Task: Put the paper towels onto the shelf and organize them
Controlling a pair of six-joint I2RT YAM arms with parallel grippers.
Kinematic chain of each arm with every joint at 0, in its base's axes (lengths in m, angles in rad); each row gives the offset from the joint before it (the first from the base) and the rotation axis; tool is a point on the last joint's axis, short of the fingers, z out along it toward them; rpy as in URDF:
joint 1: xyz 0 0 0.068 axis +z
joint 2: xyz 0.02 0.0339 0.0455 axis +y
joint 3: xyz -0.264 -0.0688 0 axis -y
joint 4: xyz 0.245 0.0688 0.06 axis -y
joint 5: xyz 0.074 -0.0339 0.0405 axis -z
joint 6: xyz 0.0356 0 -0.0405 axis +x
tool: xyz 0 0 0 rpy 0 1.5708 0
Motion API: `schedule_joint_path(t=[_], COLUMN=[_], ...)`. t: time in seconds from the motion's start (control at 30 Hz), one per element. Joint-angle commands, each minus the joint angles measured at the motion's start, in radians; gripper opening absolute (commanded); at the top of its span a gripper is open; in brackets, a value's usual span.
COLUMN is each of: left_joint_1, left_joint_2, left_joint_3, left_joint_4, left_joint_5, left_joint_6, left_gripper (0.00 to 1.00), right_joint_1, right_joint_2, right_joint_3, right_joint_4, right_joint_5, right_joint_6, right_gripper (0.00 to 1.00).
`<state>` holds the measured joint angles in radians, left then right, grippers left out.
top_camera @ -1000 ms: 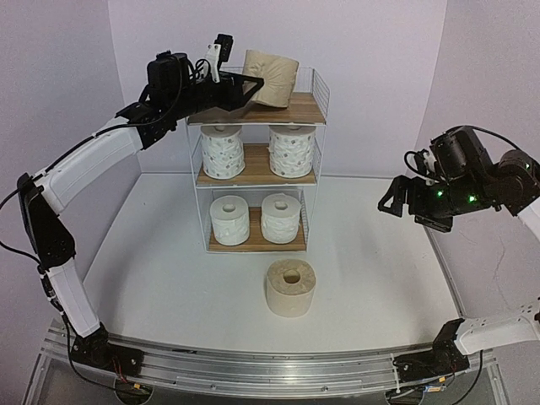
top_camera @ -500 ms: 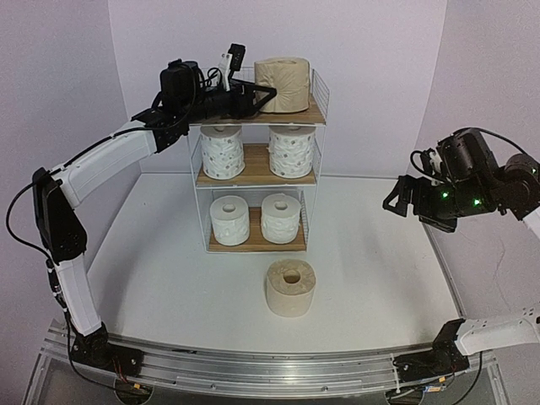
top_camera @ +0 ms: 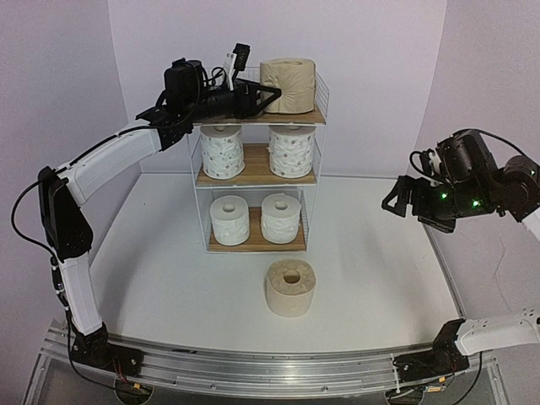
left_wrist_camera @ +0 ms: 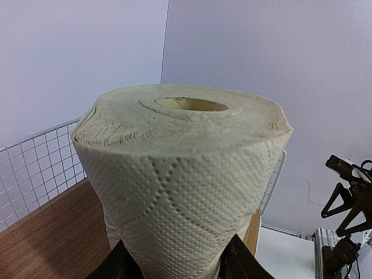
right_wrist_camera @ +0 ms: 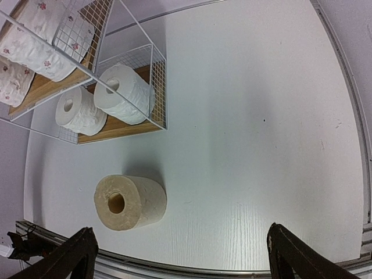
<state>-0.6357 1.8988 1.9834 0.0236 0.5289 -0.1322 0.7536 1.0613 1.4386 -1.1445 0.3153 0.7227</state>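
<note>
My left gripper [top_camera: 263, 95] is shut on a beige paper towel roll [top_camera: 288, 84], which stands upright at the right of the shelf's [top_camera: 196, 181] top board. In the left wrist view the roll [left_wrist_camera: 183, 168] fills the frame, with my fingers [left_wrist_camera: 119, 264] pinching its base. A second beige roll [top_camera: 291, 288] lies core-up on the table in front of the shelf; it also shows in the right wrist view [right_wrist_camera: 129, 201]. Two dotted rolls [top_camera: 292, 150] stand on the middle board and two white rolls [top_camera: 229, 219] on the bottom one. My right gripper [top_camera: 400, 199] is open and empty, in the air at the right.
The shelf's wire mesh side [left_wrist_camera: 35, 168] rises behind the top board [left_wrist_camera: 46, 232]. A metal rail [top_camera: 270, 363] runs along the table's near edge. Lilac walls close in at the back and both sides.
My left arm has carried the beige roll to the right along the top board and turned it from tilted to upright. The right arm has barely shifted.
</note>
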Motion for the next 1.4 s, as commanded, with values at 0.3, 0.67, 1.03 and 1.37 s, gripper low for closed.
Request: schedule_joint_path(t=[0.3,0.67,1.03,1.37], left_joint_1=[-0.013,-0.013,-0.013,-0.013], left_joint_2=[0.02,-0.01,-0.051,-0.184], left_joint_3=[0.032,0.026,0.024,-0.045], left_joint_4=[-0.082,-0.105,-0.121,-0.154], left_joint_5=[0.062,0.04,0.01,-0.074], left_joint_6=[-0.024,-0.006,-0.001,0.027], left_gripper=[0.63,0.86,1.0,1.0], right_joint_1=[0.004,0.004,0.004,0.004], right_joint_2=[-0.033,-0.025,-0.021,0.036], right_joint_3=[-0.022,-0.019,-0.022,-0.025], right_joint_4=[0.023,0.024,0.027,0.048], right_joint_5=[0.017,0.001,-0.015,-0.092], right_joint_6=[0.013,0.014,-0.001,-0.064], right_gripper=[0.98,0.98,0.98,0.98])
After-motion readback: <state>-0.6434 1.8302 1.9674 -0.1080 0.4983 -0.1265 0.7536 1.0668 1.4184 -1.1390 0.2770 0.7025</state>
